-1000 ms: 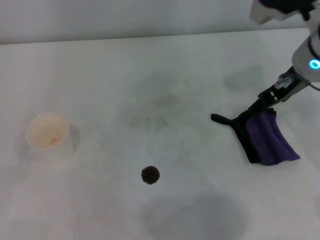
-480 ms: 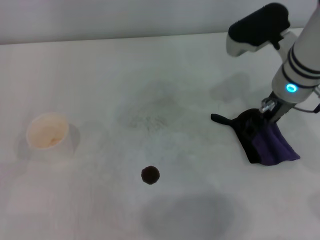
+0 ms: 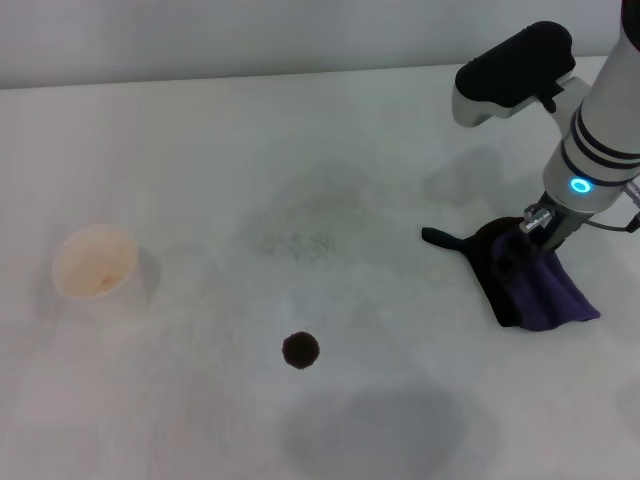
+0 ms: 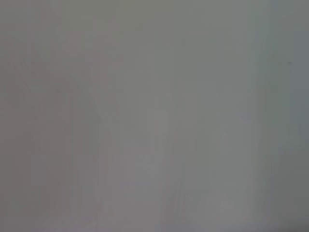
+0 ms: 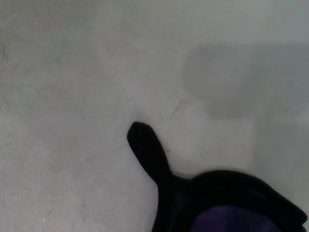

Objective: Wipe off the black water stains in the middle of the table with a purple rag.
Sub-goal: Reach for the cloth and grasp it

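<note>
The black water stain (image 3: 300, 350) is a small round dark blot on the white table (image 3: 200, 150), near the front centre. The purple rag (image 3: 545, 290) lies crumpled on the table at the right, with its black loop tail (image 3: 440, 238) pointing left. My right gripper (image 3: 527, 238) is down on the rag's upper black edge, far right of the stain. The right wrist view shows the rag (image 5: 227, 215) and its tail (image 5: 147, 145) close below the camera. The left gripper is out of view; the left wrist view shows only blank grey.
A pale cup (image 3: 95, 262) stands at the left side of the table. Faint grey smudges (image 3: 300, 225) mark the table's middle. The right arm's dark forearm housing (image 3: 515, 65) hangs over the back right.
The right arm was already over the rag and its gripper has come down onto the rag's top edge. Stain and cup have not moved.
</note>
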Robot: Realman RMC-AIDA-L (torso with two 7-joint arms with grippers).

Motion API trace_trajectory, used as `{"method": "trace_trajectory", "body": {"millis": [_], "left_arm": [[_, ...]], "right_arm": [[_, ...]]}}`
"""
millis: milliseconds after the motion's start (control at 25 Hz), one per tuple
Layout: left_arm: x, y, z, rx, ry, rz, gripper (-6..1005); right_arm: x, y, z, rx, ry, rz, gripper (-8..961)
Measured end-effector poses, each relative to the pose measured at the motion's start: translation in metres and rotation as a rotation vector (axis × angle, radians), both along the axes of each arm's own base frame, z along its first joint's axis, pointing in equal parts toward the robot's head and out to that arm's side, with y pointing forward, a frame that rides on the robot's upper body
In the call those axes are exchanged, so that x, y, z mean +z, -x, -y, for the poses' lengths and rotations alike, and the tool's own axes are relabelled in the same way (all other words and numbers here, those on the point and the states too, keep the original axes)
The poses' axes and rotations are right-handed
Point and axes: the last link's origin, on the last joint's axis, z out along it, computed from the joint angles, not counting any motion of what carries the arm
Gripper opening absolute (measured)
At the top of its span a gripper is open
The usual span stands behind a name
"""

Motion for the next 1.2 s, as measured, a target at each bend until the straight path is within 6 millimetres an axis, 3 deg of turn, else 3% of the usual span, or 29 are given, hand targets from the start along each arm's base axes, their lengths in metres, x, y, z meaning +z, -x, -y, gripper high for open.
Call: {"method": "trace_trajectory", "body": {"millis": [480, 680, 920, 1200], "left_arm": [[0.0, 0.0, -0.003, 0.002, 0.003, -0.002, 888], [0.0, 0.0, -0.003, 0.001, 0.003, -0.002, 887], [0.0, -0.001, -0.004, 0.0, 0.003, -0.002, 888], [0.0, -0.001, -0.004, 0.0, 0.003, -0.002, 887]], "right_arm": [[-0.003, -0.005, 0.0, -0.015, 0.01, 0.013, 673], [-0.009, -0.006, 0.0, -0.009, 0.03, 0.035, 435], [-0.013, -0.003, 0.0, 0.0, 0.047, 0.043, 356], [-0.014, -0.003, 0.0, 0.0, 0.053, 0.042, 198]]}}
